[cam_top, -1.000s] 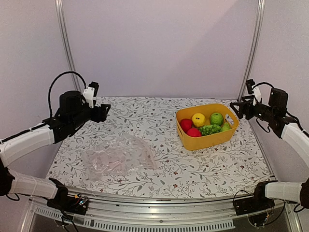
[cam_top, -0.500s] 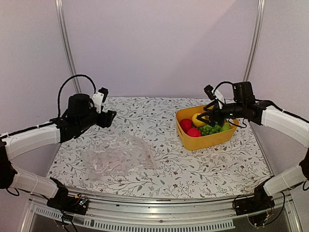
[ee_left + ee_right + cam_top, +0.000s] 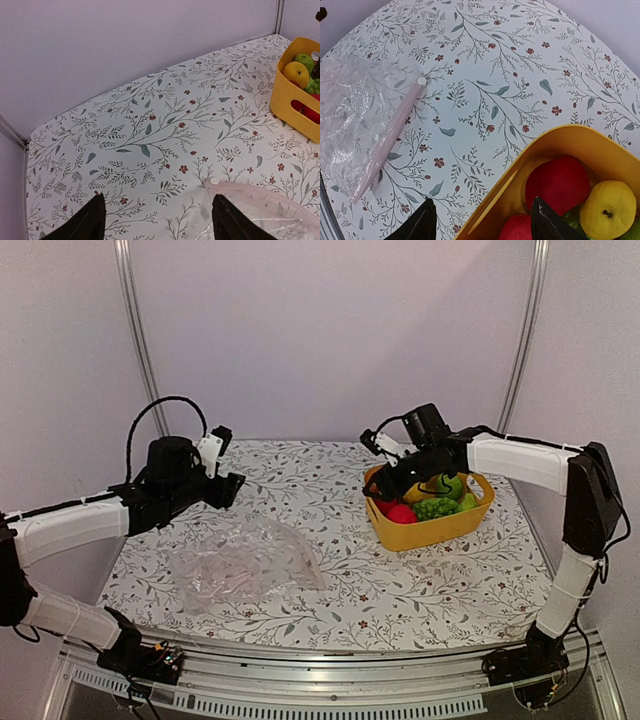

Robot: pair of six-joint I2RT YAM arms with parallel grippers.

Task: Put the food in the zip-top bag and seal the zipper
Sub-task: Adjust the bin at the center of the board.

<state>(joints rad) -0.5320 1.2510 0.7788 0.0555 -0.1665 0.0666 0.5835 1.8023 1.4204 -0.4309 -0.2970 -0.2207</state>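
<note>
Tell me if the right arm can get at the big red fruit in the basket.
Probably yes. The right gripper hovers open above the basket rim, and the red fruit lies uncovered just beyond; a small shift inward should clear the wall.

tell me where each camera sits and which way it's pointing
top external: above and behind the arm bases, looking down and forward over the table; both arms show, with left claw and right claw.
left wrist: on the left arm, facing across the table toward the back wall; its open fingertips sit at the bottom edge.
right wrist: on the right arm, looking down over the yellow basket rim and the food; fingertips at the bottom.
shared: both wrist views show the zip-top bag and the basket.
</note>
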